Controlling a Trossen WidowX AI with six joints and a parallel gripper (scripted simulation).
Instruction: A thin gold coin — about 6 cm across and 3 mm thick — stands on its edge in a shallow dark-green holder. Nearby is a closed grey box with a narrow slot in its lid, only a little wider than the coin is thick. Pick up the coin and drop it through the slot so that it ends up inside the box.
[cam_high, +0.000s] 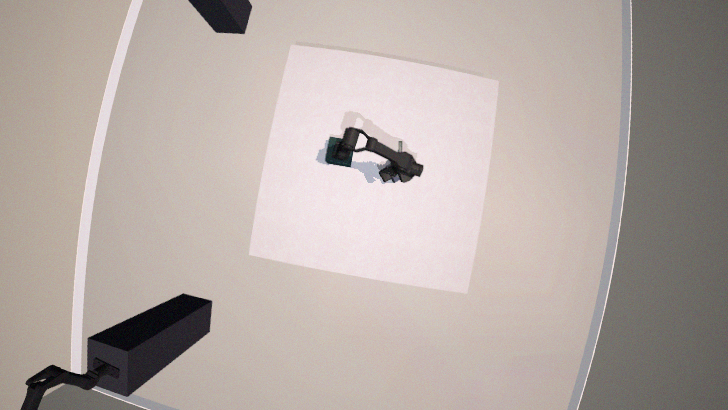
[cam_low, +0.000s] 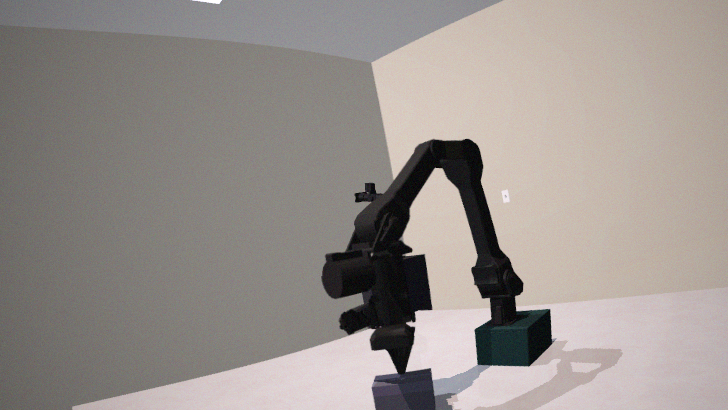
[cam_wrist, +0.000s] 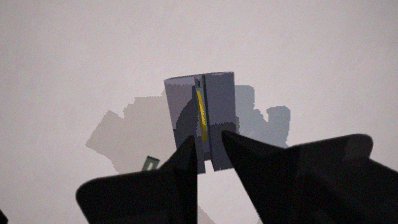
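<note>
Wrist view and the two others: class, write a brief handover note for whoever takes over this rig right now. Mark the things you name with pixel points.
Gripper: the black parallel-jaw gripper (cam_low: 401, 372) (cam_wrist: 208, 137) is open above the box, nothing between its fingers.
Things: the thin gold coin (cam_wrist: 202, 116) is on edge in the slot of the grey box (cam_low: 403, 389) (cam_wrist: 220, 102); the small dark-green holder (cam_wrist: 150, 163) is beside the box.
Done: coin picked up and released into the slot.
Left: confirm that it dropped fully inside; its depth is unclear.

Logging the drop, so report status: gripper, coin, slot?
Gripper open, above box. Coin on edge in slot, free of fingers. Nothing seen blocking slot.
</note>
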